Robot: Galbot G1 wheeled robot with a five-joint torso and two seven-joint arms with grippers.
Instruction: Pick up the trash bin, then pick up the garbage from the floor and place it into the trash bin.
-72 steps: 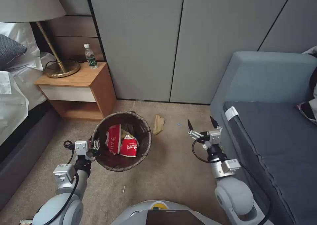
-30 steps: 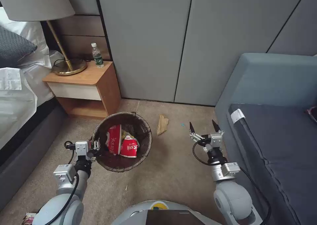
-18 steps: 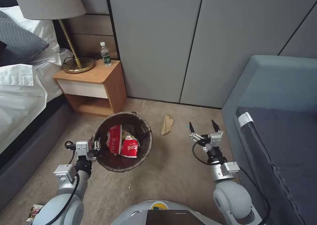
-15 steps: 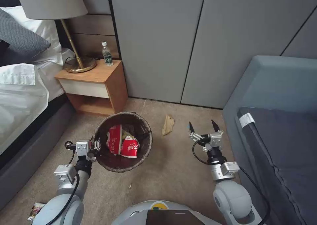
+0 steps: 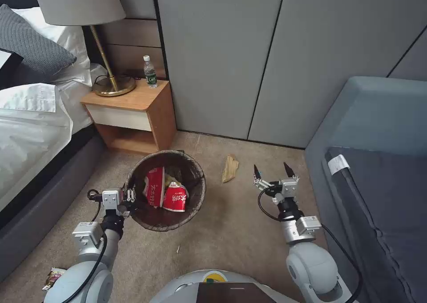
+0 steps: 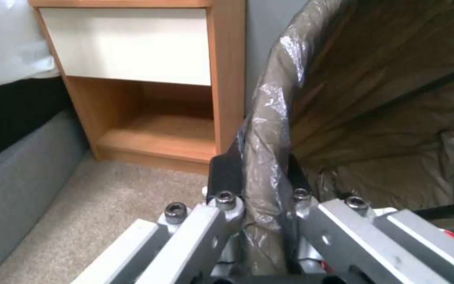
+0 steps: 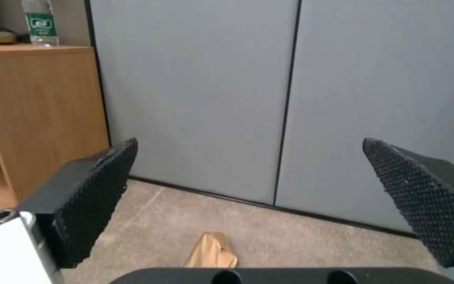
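Your left gripper (image 5: 129,199) has its jaws clenched on the near-left rim of the trash bin (image 5: 195,200), pinching the dark brown liner (image 6: 269,130). The bin sits over the carpet just in front of the wooden nightstand (image 5: 147,116); red-and-white packets (image 5: 164,194) lie inside it. Your right gripper (image 5: 270,170) hovers with jaws released, wide apart, near the sofa (image 5: 373,129). A tan paper bag (image 5: 230,168) lies on the floor between bin and right gripper, ahead of the jaws in the right wrist view (image 7: 211,248).

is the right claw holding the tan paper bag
No, the right claw hangs open and empty above the carpet, while the tan paper bag lies on the floor apart from it.
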